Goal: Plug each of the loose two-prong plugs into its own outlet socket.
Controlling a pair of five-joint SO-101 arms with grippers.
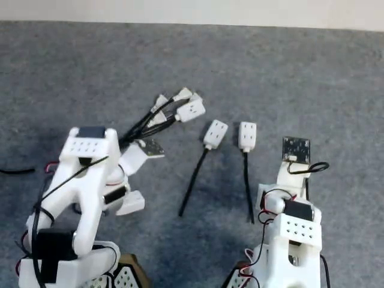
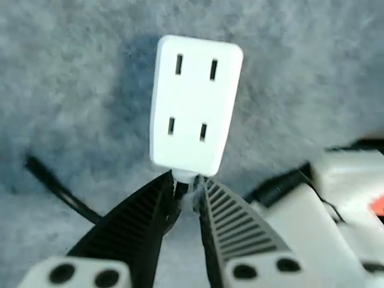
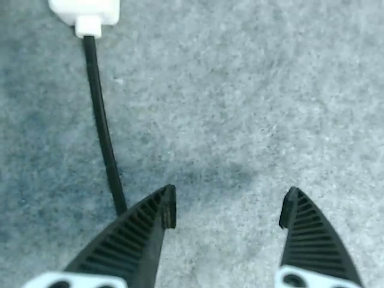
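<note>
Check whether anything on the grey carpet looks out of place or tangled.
Mildly odd: the white plugs with black cords lie bunched in one tangle on the grey carpet, well behind the white four-slot socket block that the left tool pinches by its neck. Nothing looks damaged.

A first socket and a second socket are laid side by side in the middle of the table. A bunch of plugs is gathered behind them to the left. A third socket is clamped by its narrow end in the left pincer. The right pincer is held spread above the table, with a cable just beside one finger.
</note>
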